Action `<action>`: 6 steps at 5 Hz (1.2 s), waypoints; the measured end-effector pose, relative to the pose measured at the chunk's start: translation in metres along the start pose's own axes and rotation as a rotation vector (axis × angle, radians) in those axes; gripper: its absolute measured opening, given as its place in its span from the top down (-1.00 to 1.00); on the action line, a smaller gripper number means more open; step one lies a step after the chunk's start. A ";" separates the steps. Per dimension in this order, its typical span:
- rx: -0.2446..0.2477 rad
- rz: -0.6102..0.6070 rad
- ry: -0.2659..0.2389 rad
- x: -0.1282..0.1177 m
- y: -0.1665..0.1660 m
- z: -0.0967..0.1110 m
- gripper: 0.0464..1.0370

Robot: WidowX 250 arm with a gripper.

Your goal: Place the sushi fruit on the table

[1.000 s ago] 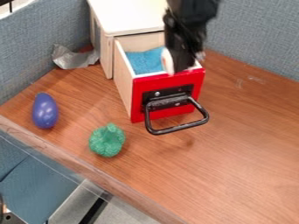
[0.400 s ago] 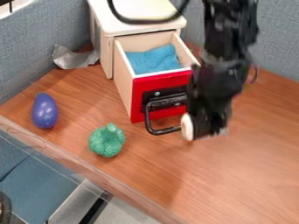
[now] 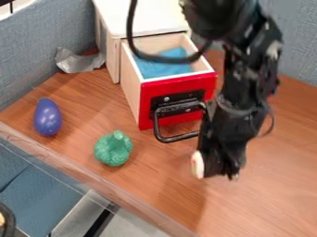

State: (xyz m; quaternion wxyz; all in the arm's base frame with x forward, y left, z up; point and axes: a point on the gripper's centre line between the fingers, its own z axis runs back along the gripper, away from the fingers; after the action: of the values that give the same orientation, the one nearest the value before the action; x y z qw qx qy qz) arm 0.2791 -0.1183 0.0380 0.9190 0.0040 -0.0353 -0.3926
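Note:
The black gripper (image 3: 217, 169) hangs low over the wooden table (image 3: 272, 203), right of the drawer's handle and in front of the drawer's right side. It is shut on the sushi (image 3: 197, 165), a white piece with a little pink or orange on it. The sushi's white face sticks out at the gripper's left side, and the rest of it is hidden behind black parts. Whether the sushi touches the tabletop, I cannot tell.
An open drawer with a red front (image 3: 180, 88) and black handle (image 3: 176, 138) holds a blue cloth (image 3: 164, 68). Green broccoli (image 3: 113, 148) and a purple eggplant (image 3: 47, 117) lie to the left. Silver foil (image 3: 77, 61) rests by the cabinet.
From above the drawer's front, the gripper has moved right and toward the table's near edge, carrying the sushi. The drawer, broccoli and eggplant have kept their places.

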 end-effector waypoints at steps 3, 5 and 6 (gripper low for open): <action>0.036 -0.027 0.014 -0.004 -0.001 -0.004 -0.95; 0.047 0.073 -0.073 -0.012 0.015 0.041 -0.93; 0.034 0.149 -0.077 -0.018 0.024 0.060 -0.93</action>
State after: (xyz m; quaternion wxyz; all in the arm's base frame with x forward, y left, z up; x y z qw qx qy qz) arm 0.2801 -0.0873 0.0976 0.9435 0.0021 -0.0774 -0.3222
